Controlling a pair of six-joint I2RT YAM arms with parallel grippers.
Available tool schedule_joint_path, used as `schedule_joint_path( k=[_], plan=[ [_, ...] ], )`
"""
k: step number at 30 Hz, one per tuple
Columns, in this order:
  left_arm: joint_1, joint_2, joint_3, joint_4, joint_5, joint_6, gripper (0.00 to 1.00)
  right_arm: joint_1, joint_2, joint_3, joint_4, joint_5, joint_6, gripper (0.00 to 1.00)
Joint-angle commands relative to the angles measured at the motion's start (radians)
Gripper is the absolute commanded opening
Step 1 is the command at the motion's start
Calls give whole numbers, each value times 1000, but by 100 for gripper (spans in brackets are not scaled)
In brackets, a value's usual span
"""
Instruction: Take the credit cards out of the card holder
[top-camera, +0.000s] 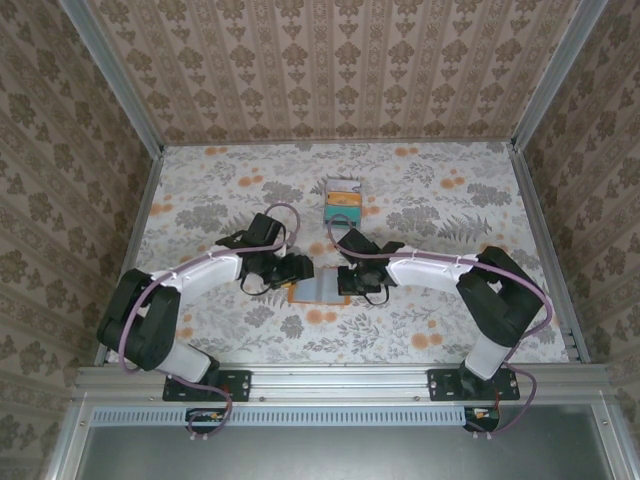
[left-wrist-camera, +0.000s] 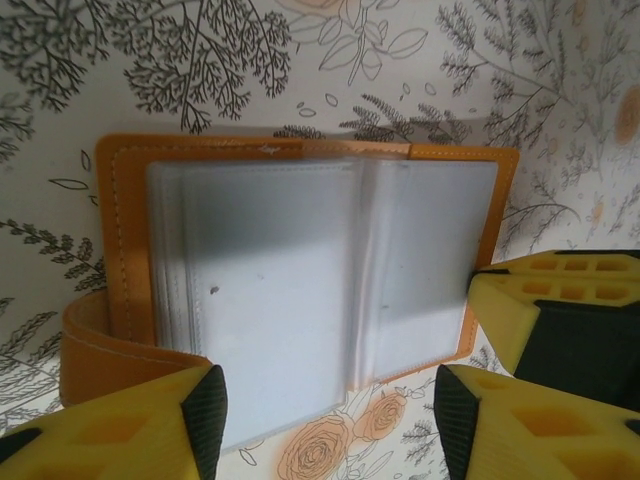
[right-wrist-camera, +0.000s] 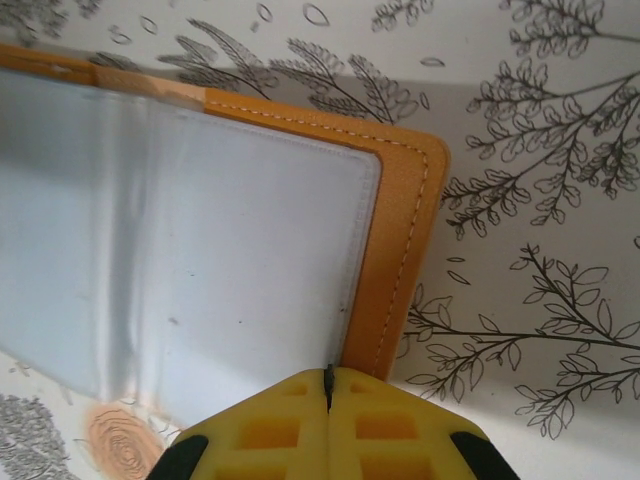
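Left end effector (left-wrist-camera: 325, 420) hangs over the near edge of the card holder (left-wrist-camera: 130, 250), its yellow fingers (left-wrist-camera: 150, 430) spread apart and released, one at the holder's left side and one toward its right. Nothing is gripped between them. The holder lies open and flat on the floral bench (top-camera: 450, 320), orange cover down, with its clear plastic sleeves (left-wrist-camera: 270, 290) facing up and fanned slightly at the spine. An orange flap curls up at its left end.

The right end effector (right-wrist-camera: 328, 385) is clenched, its two fingers pressed together with only a thin seam between them. The tips meet at the holder's orange stitched border (right-wrist-camera: 400, 220), near its right near corner. Whether they pinch that edge or only bear on it I cannot tell.

From above, the holder (top-camera: 312, 291) sits near the middle of the bench between both end effectors, left (top-camera: 297, 270) and right (top-camera: 352, 280). The credit cards (top-camera: 342, 198) lie in a small stack farther back, well apart from the holder, showing teal, orange and whitish faces.
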Motion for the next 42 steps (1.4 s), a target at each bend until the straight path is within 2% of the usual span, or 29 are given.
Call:
schedule_joint_path(
  k=[1, 17, 26, 42],
  plan=[
    [-14, 21, 19, -28, 7, 30, 58, 3, 23, -14, 14, 14, 27, 0],
    [-35, 105, 54, -139, -106, 65, 59, 3, 26, -25, 33, 4, 40, 0],
    [-50, 148, 63, -134, -91, 68, 59, 3, 35, -23, 36, -3, 40, 0],
    [-72, 153, 80, -16, 61, 75, 62, 3, 41, -27, 43, -14, 50, 0]
  ],
)
